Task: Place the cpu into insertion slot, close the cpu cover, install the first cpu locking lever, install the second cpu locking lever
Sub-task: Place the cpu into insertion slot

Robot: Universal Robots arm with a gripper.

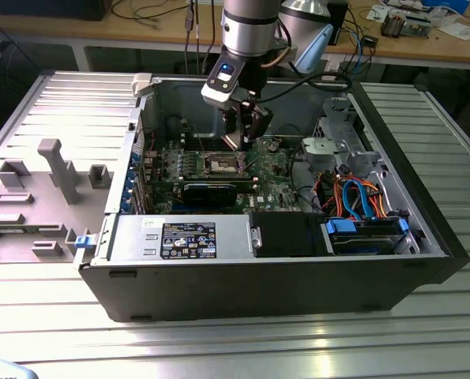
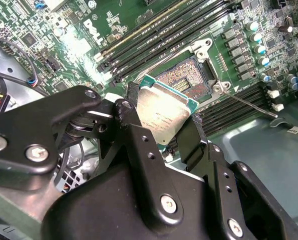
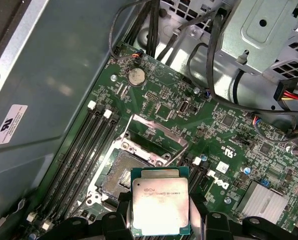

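On the exterior view's left a grey side panel (image 1: pixel 53 174) lies flat on the metal table (image 1: pixel 219 347), against the open computer case (image 1: pixel 258 276). Inside the case, along the near edge of the green motherboard (image 1: pixel 278 170), sits a long black card (image 1: pixel 211 189). Just behind it, near the board's middle, is the insertion slot (image 1: pixel 223 164), uncovered, with the cpu cover (image 3: pixel 155 129) swung up at its right-hand edge and 2 thin locking levers (image 2: pixel 244 102) standing free beside it.

The gripper (image 1: pixel 246 134) hangs just above the slot. In the second wrist view its 2 black fingers (image 2: pixel 127 107) are clamped on opposite edges of the cpu (image 2: pixel 164 115), which is tilted and held clear of the slot (image 2: pixel 186 80), not yet seated. The first wrist view shows the cpu (image 3: pixel 160 202) overlapping the slot's (image 3: pixel 119 172) corner.

The chip looks light, thin and stiff, with a smooth metal top that could slip. Its underside and the socket's contacts are likely fragile, so the bare side edges are the sensible hold.

At the case's right-hand end sits a metal drive cage (image 1: pixel 341 142) with blue cables (image 1: pixel 353 197)
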